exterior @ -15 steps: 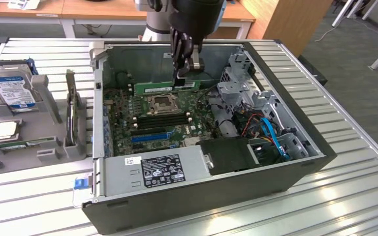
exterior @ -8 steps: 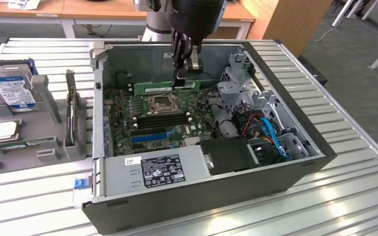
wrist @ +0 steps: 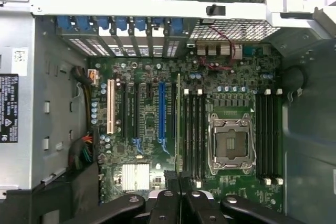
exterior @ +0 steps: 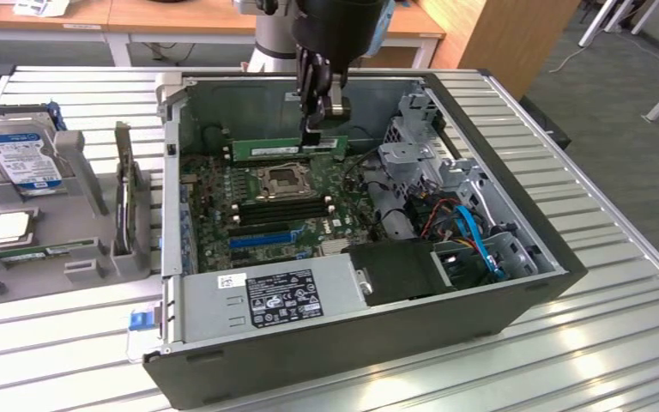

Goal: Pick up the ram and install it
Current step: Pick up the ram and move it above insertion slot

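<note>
The ram (exterior: 272, 151) is a long thin green stick. It hangs level inside the open computer case (exterior: 501, 309), above the motherboard (exterior: 209, 202) and just beyond the processor socket (exterior: 281, 178). My gripper (exterior: 322, 136) comes down from above and is shut on the stick a little right of its middle in the exterior view. In the wrist view the ram (wrist: 178, 124) appears edge-on as a thin line running out from my gripper (wrist: 178, 195), alongside the black memory slots (wrist: 193, 129) next to the socket (wrist: 229, 142).
A grey holder (exterior: 89, 257) at the exterior view's left carries a hard drive (exterior: 21, 159), a silver processor chip (exterior: 7, 227) and another green stick (exterior: 45, 251). The power supply (exterior: 284, 296), drive cage (exterior: 421, 163) and blue cable (exterior: 475, 245) crowd the case.
</note>
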`<state>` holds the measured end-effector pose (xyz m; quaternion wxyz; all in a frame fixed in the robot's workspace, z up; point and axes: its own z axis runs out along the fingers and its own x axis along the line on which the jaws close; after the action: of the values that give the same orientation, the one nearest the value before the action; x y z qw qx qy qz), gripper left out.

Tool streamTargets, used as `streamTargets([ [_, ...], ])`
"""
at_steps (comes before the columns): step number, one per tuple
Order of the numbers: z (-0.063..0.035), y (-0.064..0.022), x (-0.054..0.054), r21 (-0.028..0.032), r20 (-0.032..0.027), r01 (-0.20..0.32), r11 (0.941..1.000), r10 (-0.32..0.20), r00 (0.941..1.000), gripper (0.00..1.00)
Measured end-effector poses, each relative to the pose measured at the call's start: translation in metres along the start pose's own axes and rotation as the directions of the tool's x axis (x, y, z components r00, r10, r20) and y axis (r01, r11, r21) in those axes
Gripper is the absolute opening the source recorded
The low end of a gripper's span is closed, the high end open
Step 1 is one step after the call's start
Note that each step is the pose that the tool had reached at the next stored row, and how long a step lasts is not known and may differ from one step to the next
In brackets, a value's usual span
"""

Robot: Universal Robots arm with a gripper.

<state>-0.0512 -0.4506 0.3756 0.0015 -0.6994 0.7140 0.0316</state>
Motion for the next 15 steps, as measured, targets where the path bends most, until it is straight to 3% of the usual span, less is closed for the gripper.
streamTargets([
  [15, 0.0055, 0.0004, -0.029, 0.0031, 0.0051, 0.000, 1.0000, 0.000, 1.0000, 0.12],
])
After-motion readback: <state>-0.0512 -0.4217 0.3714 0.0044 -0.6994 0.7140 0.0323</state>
